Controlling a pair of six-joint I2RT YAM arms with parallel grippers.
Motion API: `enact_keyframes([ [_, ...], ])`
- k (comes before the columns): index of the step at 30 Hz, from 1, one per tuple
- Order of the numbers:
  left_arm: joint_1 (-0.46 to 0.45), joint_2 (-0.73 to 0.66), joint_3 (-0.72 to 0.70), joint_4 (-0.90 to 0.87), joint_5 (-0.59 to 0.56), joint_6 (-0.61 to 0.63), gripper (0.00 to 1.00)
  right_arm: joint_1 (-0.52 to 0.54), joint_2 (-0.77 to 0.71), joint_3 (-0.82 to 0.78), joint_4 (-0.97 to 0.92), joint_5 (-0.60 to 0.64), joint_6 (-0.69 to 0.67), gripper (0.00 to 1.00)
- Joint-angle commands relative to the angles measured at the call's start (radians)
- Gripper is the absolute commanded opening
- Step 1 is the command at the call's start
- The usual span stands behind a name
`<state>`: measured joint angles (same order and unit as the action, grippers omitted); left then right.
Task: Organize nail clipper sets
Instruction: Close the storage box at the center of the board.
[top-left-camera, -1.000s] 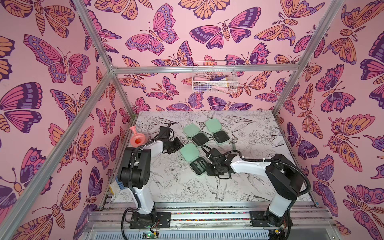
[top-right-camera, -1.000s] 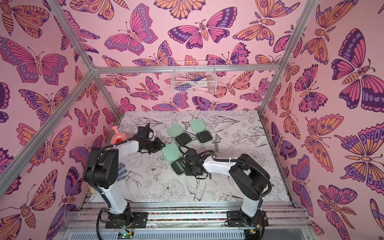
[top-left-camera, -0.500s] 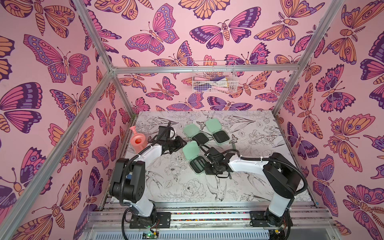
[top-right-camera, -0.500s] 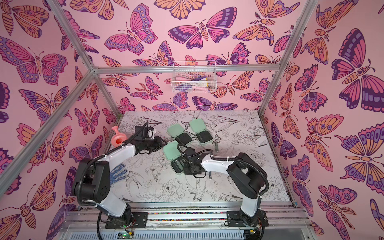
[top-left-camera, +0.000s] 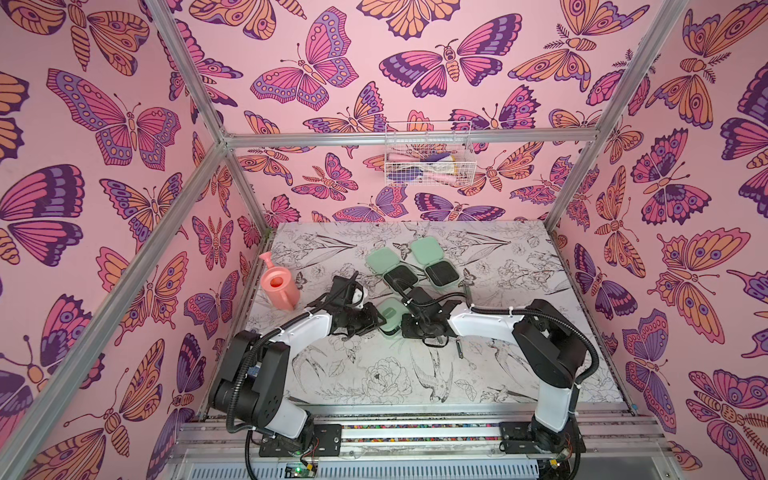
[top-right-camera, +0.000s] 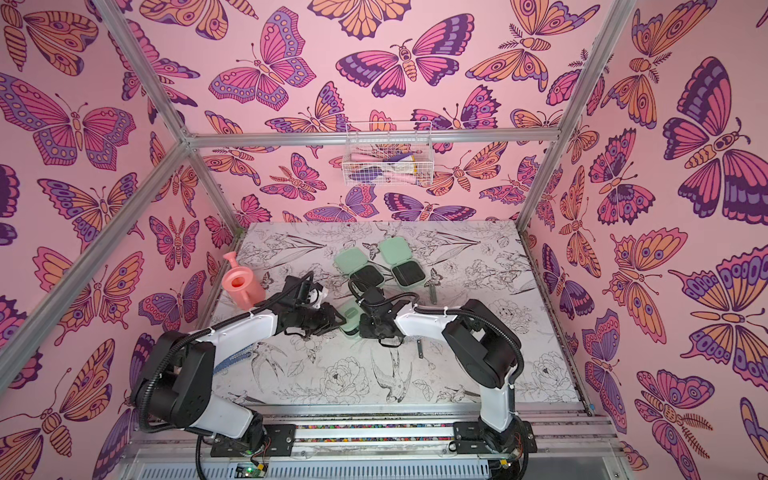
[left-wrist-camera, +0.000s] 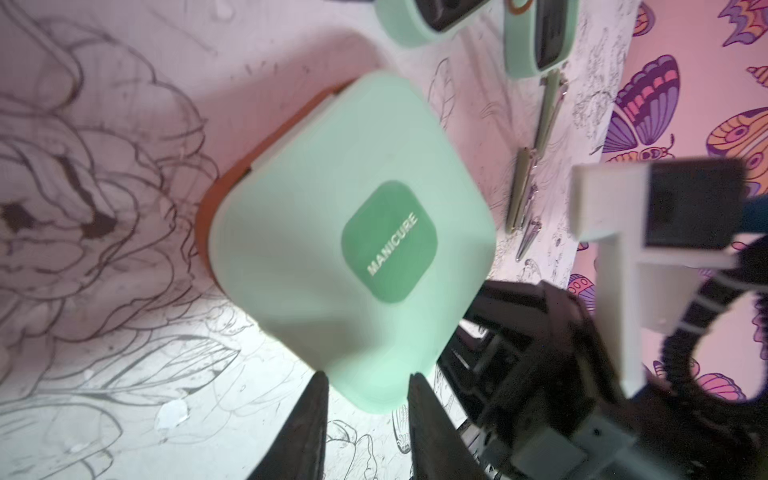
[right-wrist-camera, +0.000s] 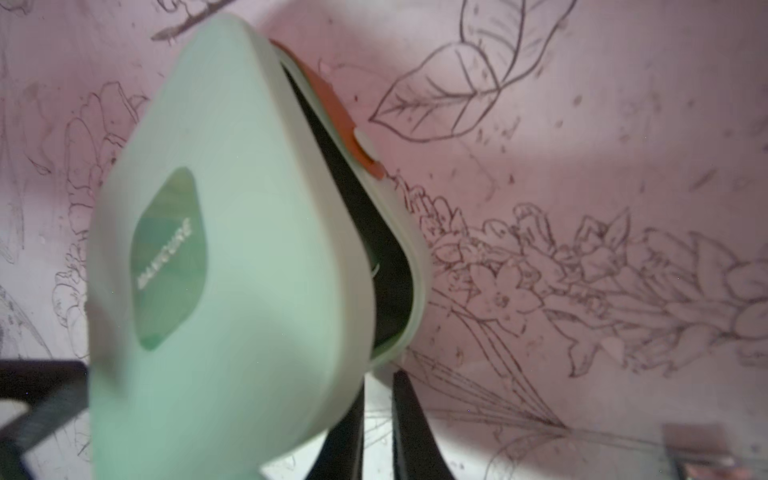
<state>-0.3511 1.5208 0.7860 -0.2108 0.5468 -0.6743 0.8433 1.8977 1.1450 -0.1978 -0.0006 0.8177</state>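
Near case (top-left-camera: 390, 316): mid-table, lid ajar, between both grippers.
Left gripper (top-left-camera: 378, 322): jaws part open, tips at the case's corner.
Right gripper (top-left-camera: 404, 328): clamped on its base rim.
Room: table (top-left-camera: 374, 374) open in front; can (top-left-camera: 279, 287) by left wall.
Count: three cases, two far cases (top-left-camera: 384, 262) open; tools (top-left-camera: 469, 291) in two spots.

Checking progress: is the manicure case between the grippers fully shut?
Not quite: manicure case lid is down, but a dark gap shows along one edge.
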Motion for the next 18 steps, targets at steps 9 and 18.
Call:
enact_keyframes([
  [9,-0.012,0.054,-0.015,0.053,-0.049,-0.023,0.34,-0.027,-0.046,-0.031,-0.009,0.050,-0.007,0.21],
  [18,-0.017,0.093,0.001,0.053,-0.060,-0.018,0.34,-0.024,-0.269,-0.093,-0.092,0.028,-0.011,0.38],
])
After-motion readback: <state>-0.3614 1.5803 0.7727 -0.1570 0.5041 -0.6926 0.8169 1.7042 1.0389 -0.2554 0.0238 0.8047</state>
